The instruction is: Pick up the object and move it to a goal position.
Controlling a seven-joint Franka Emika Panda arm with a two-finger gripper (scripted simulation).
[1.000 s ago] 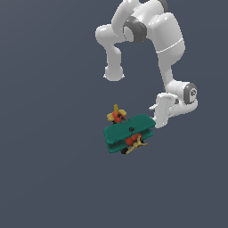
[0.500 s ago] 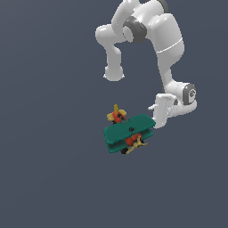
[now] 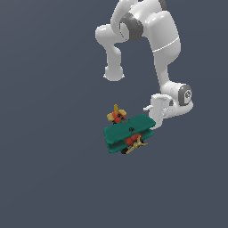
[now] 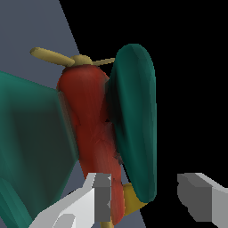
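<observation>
Fingers (image 4: 103, 196) of the hand (image 4: 149, 196) are standing apart with a clear gap between them in the wrist view, gripping nothing; one pad is sitting just beside the red fuselage near the tail, the other is hanging in open space past the wing edge. The toy biplane (image 3: 129, 133) is lying just to the exterior view's left of the hand (image 3: 153, 116), its teal wings stacked and its tan propeller (image 3: 135, 145) pointing toward the near side, with the grey table (image 3: 53, 169) spreading beyond it. Closing here looks risky: the gap is seeming to straddle a thin wing rim off-centre, so the plane could be twisting or slipping out once lifted.
</observation>
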